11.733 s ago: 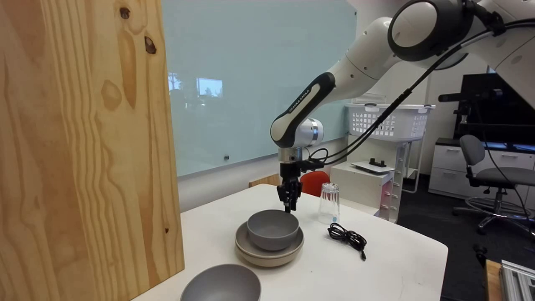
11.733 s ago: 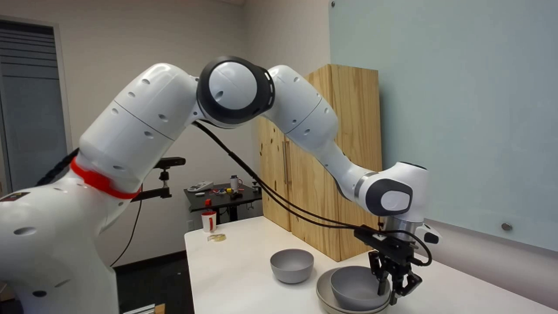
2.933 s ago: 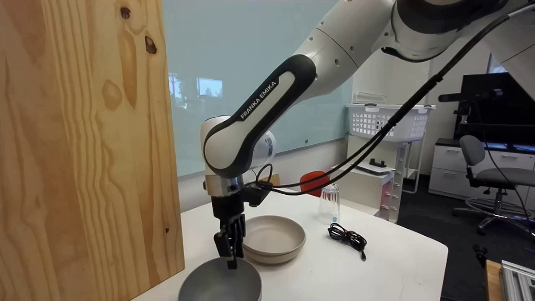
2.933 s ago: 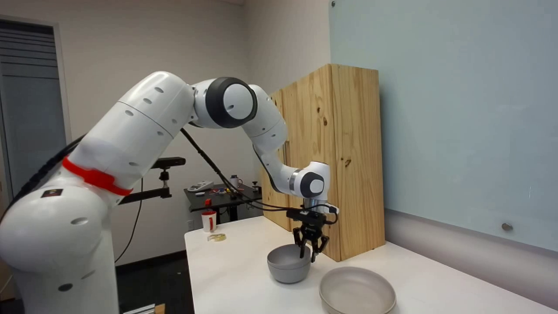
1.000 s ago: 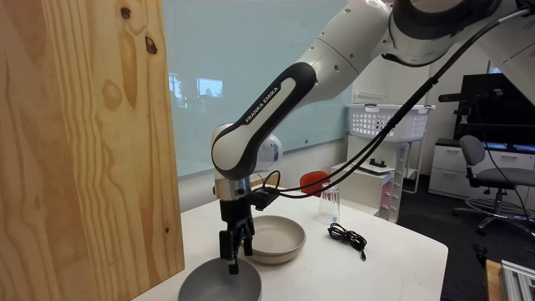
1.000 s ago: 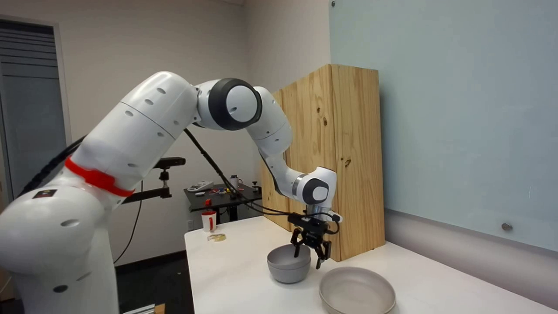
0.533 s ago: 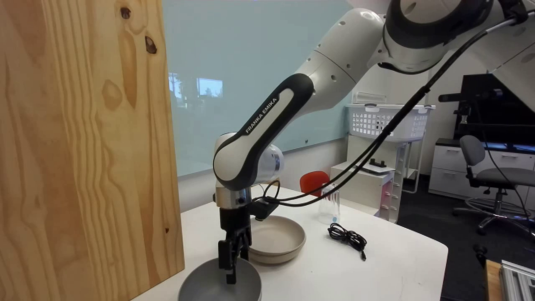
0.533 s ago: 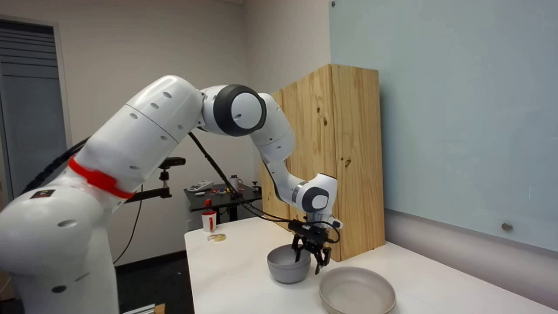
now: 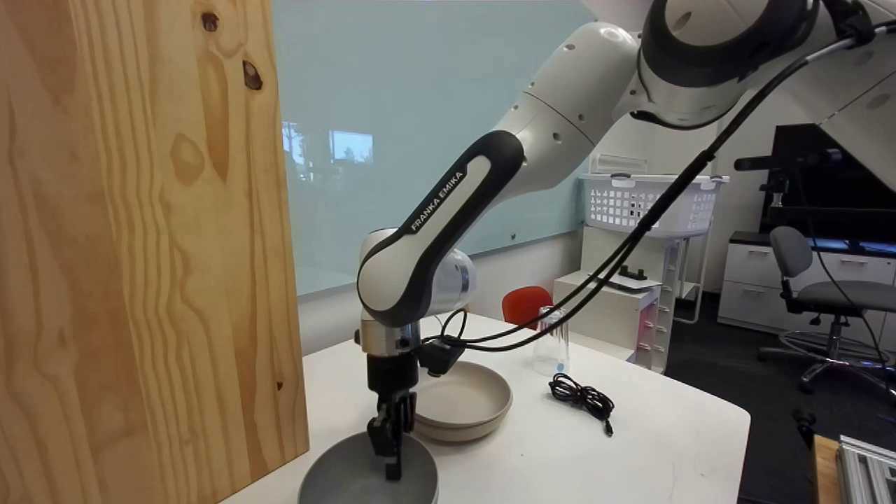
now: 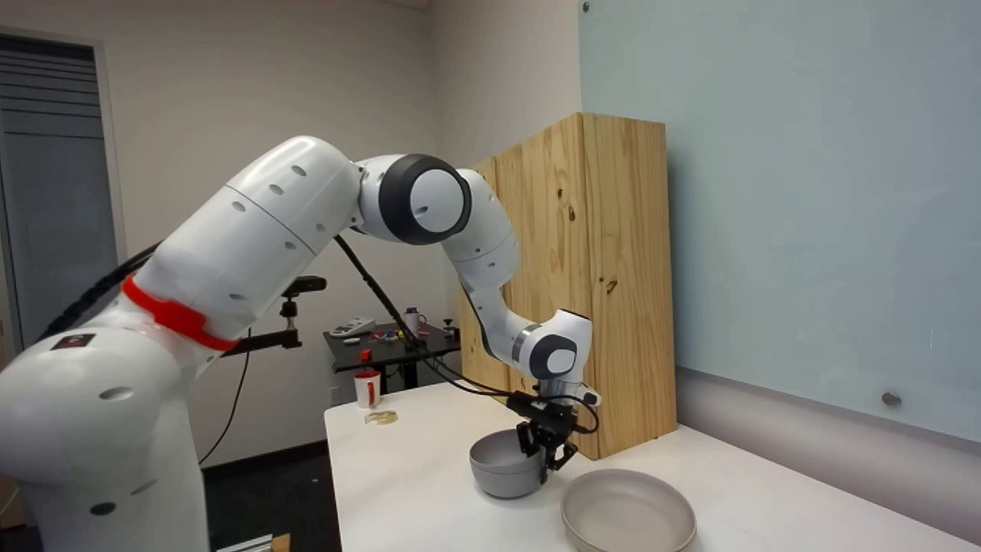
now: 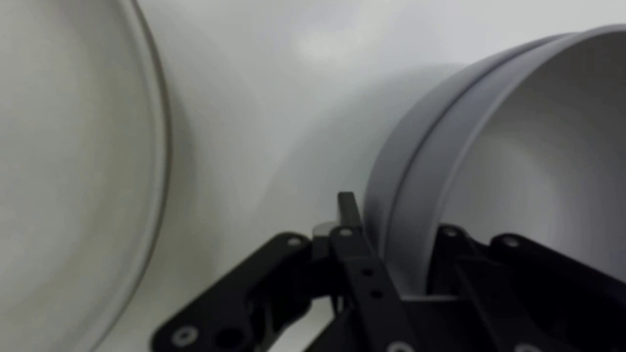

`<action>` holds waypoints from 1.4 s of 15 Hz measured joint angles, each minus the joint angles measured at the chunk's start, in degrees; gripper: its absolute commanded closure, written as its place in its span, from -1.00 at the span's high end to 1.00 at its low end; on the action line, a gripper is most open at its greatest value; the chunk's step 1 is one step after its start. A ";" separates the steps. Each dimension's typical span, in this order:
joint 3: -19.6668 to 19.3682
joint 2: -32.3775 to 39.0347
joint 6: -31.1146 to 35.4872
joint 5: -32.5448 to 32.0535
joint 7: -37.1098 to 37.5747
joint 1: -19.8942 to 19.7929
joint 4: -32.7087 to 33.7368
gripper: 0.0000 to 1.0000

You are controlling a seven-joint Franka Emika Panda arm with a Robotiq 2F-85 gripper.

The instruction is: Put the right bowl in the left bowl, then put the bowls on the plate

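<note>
Grey bowls (image 10: 502, 466), two, nested: stood on the white table (image 10: 429, 433), near but apart from the tan plate (image 10: 628, 510). Gripper (image 11: 398, 217): you were closing it on both bowls' walls, one finger inside, one outside.

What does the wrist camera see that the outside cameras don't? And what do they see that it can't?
Only the wrist view shows, close up from above, the walls of the stacked grey bowls between the fingers of the gripper.

Only the exterior views show the white arm, wooden cabinet and wall board.

All share the gripper, upper bowl, tan plate and white table.
</note>
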 measured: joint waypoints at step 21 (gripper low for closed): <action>-0.21 -3.69 -5.30 1.90 2.42 -2.00 3.46 -0.92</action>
